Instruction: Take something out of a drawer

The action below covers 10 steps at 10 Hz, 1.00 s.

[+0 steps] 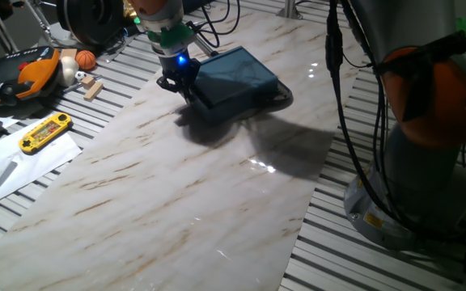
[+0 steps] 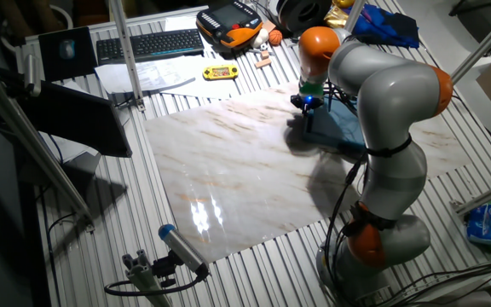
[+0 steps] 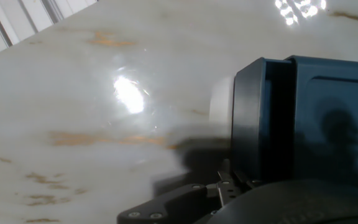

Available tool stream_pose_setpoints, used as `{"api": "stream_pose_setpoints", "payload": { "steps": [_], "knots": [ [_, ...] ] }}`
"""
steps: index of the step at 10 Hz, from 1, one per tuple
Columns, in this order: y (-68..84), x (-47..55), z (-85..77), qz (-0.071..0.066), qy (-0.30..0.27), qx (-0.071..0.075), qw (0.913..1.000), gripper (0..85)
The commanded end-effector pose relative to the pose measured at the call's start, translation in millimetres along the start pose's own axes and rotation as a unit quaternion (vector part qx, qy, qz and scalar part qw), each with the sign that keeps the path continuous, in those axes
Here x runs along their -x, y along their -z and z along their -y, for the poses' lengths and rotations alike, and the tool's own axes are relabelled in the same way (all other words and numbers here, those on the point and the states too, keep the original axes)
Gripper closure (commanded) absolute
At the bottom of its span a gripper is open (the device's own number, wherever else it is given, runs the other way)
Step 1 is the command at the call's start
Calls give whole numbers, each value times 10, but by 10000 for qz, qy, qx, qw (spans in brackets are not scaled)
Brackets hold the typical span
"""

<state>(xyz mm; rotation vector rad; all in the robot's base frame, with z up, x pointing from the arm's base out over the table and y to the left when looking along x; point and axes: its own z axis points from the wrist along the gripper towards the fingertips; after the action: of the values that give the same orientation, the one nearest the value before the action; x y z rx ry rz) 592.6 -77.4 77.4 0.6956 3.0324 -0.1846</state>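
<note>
The flat dark blue box (image 1: 239, 74) lies on the marble board, also in the other fixed view (image 2: 348, 128). In the hand view its drawer (image 3: 257, 124) stands out a little from the box body (image 3: 334, 118). My gripper (image 1: 184, 86) is at the drawer's front edge with its fingers close together; it also shows in the other fixed view (image 2: 307, 107). In the hand view the fingers (image 3: 173, 202) are low in the frame, with a small metal piece that looks like the knob (image 3: 224, 182) between them. The small packet is hidden.
A yellow handheld game (image 1: 45, 132) lies on paper at the left. A wooden block (image 1: 93, 88), an orange ball (image 1: 85, 59) and clutter stand at the back left. The arm's base (image 1: 427, 162) stands at the right. A keyboard (image 2: 147, 44) lies beyond the board.
</note>
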Motion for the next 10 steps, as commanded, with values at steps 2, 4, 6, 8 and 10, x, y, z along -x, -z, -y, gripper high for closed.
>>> {"api": "stream_pose_setpoints", "payload": {
  "steps": [2,4,6,8,10],
  "knots": [
    [14,-3,-25,-4,1,-11,10000,850],
    [51,-17,-68,-28,-7,-31,10000,850],
    [37,-26,-87,-28,-15,-31,10000,850],
    [19,-50,-118,-21,-30,-28,10000,850],
    [31,-57,-141,-32,-30,-24,10000,850]
  ]
}}
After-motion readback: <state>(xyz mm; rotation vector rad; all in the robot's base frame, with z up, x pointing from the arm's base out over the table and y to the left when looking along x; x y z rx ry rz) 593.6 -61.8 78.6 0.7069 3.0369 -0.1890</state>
